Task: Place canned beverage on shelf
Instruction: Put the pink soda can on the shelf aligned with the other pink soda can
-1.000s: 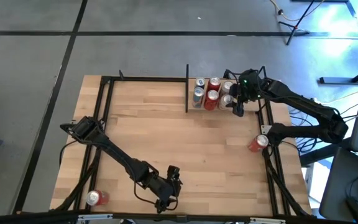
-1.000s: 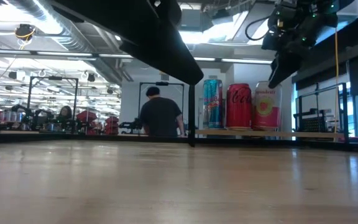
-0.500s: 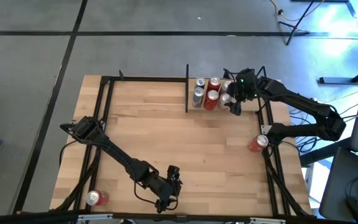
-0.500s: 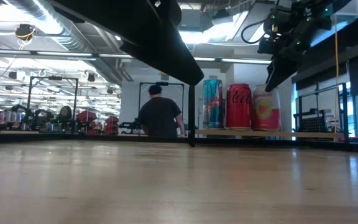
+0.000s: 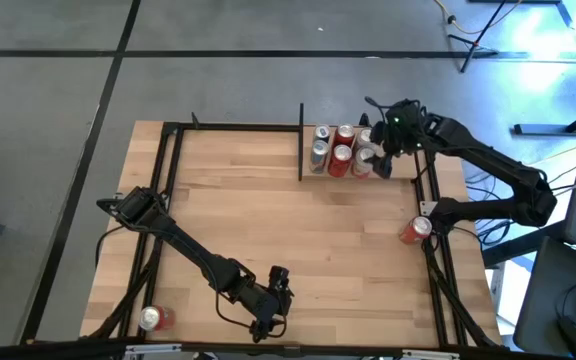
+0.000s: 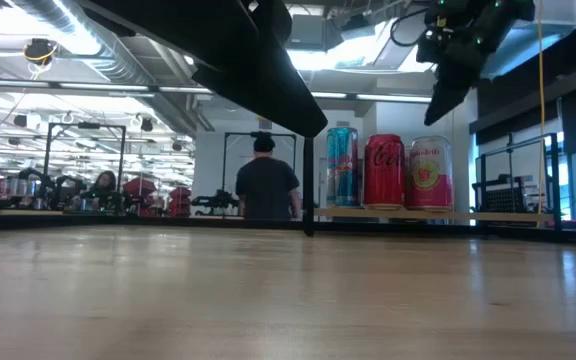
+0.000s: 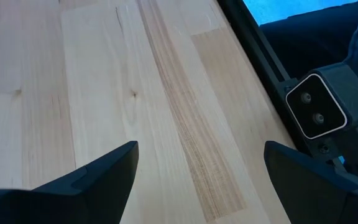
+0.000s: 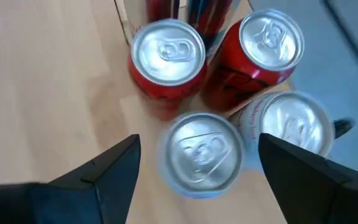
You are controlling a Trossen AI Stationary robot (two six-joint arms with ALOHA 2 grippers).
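Observation:
Several cans (image 5: pixel 340 150) stand upright on the shelf plank (image 6: pixel 488 213) at the table's far right, between a black upright bar (image 5: pixel 301 150) and the right frame. In the low view a blue can (image 6: pixel 342 166), a red can (image 6: pixel 384 171) and a pink can (image 6: pixel 430 172) show side by side. My right gripper (image 8: pixel 197 180) is open and empty, hanging above the cans' silver tops (image 8: pixel 201 152); it also shows in the high view (image 5: pixel 376 158) and the low view (image 6: pixel 446 85). My left gripper (image 7: pixel 197 180) is open and empty over bare wood near the table's near edge (image 5: pixel 273 300).
A red can (image 5: pixel 415 231) stands by the right frame. Another can (image 5: pixel 153 318) stands at the near left corner. A black metal frame (image 5: pixel 168 180) runs around the tabletop. A person (image 6: pixel 266 185) stands in the room beyond the table.
My right gripper has gone up and slightly toward the far edge, away from the pink can. The can stands upright on the shelf plank next to the red one.

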